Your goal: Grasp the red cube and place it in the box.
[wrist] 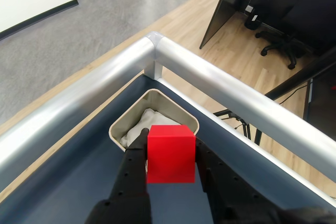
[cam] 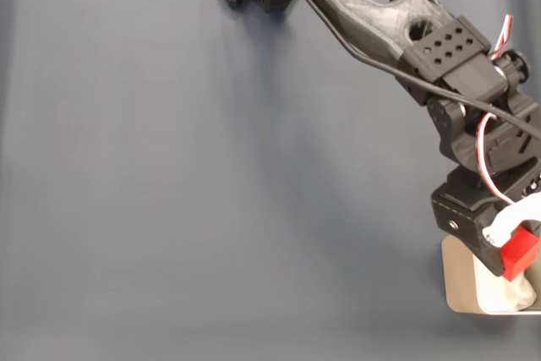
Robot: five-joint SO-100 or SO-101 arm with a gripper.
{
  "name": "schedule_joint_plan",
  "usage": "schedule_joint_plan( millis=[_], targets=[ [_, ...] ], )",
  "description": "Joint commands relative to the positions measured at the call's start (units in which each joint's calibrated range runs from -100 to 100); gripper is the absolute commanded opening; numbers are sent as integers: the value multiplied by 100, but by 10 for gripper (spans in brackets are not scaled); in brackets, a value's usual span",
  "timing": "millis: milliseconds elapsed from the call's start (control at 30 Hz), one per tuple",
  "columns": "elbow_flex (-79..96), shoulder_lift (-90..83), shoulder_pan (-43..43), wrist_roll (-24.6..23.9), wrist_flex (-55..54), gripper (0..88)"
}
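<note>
Table surface (cam: pixel 211 175): dark blue-grey cloth, bare across the left and middle of the fixed view
Arm (cam: pixel 397 19): black, runs from the top edge down to the right side of the fixed view, with a black cable and red-white wires along it
Gripper (wrist: pixel 170 153): black fingers pinching the red cube from both sides in the wrist view
Red cube (wrist: pixel 171 154): held off the table, above the near rim of the box; in the fixed view it hangs over the box at the right edge
Box (wrist: pixel 118 124): pale beige plastic box near the table's railed corner, white crumpled lining inside
Rail (wrist: pixel 236 95): silver tube framing the table corner, wood floor beyond
</note>
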Motion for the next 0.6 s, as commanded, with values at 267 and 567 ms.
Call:
schedule_joint_plan(
  millis=[267, 567],
  targets=[
    [-825, 405, -138, 54, -256, 14],
    [-1108, 752, -209, 15, -355, 14]
  ],
)
